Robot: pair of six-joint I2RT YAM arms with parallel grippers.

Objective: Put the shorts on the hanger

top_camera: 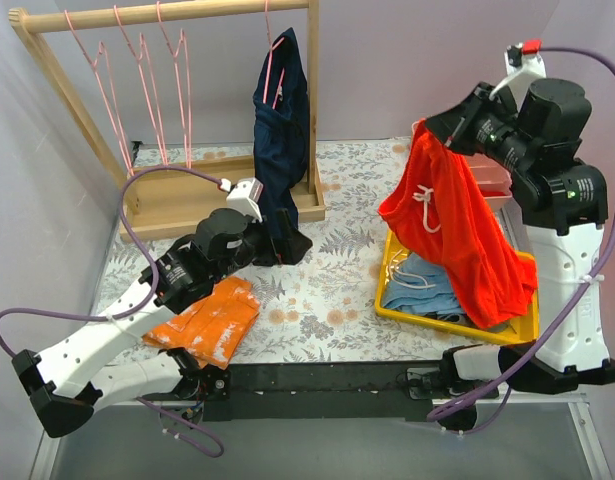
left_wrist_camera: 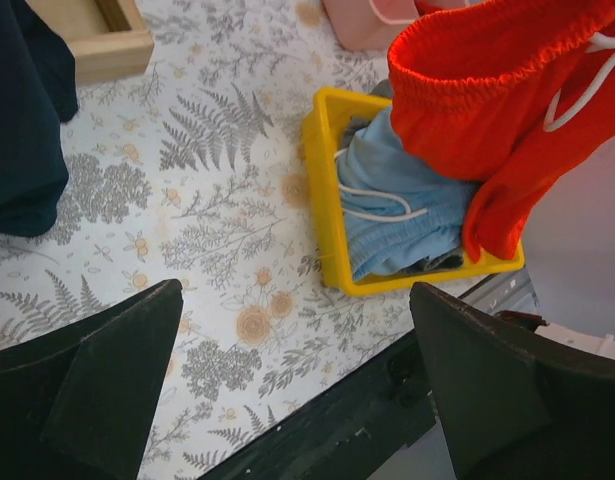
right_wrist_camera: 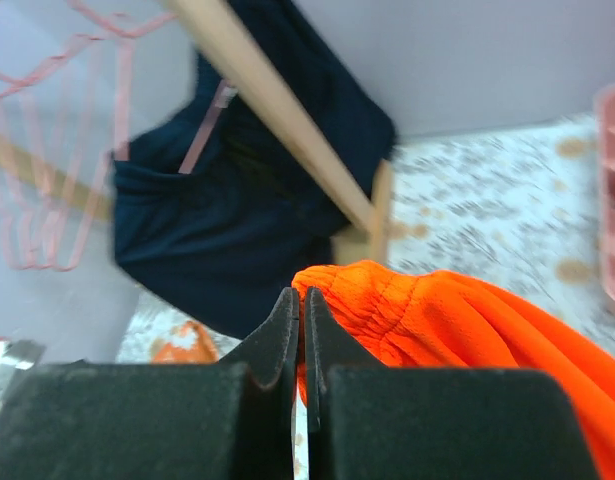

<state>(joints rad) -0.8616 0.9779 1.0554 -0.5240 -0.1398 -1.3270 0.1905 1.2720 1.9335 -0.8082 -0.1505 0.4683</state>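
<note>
The red-orange shorts (top_camera: pixel 457 230) with a white drawstring hang from my right gripper (top_camera: pixel 427 128), which is shut on their waistband (right_wrist_camera: pixel 387 300) and holds them above the yellow bin (top_camera: pixel 399 305). They also show in the left wrist view (left_wrist_camera: pixel 507 110). Several pink wire hangers (top_camera: pixel 147 80) hang on the wooden rack pole (top_camera: pixel 167 14) at the back left. One more hanger (top_camera: pixel 277 70) carries the dark navy garment (top_camera: pixel 283 150). My left gripper (top_camera: pixel 279 240) is open and empty, well above the table near the navy garment's hem.
An orange cloth with white speckles (top_camera: pixel 205 318) lies by the left arm. The yellow bin holds light blue clothes (left_wrist_camera: pixel 397 200). A pink container (top_camera: pixel 492 175) stands behind the bin. The wooden rack base (top_camera: pixel 187 200) is at the back left.
</note>
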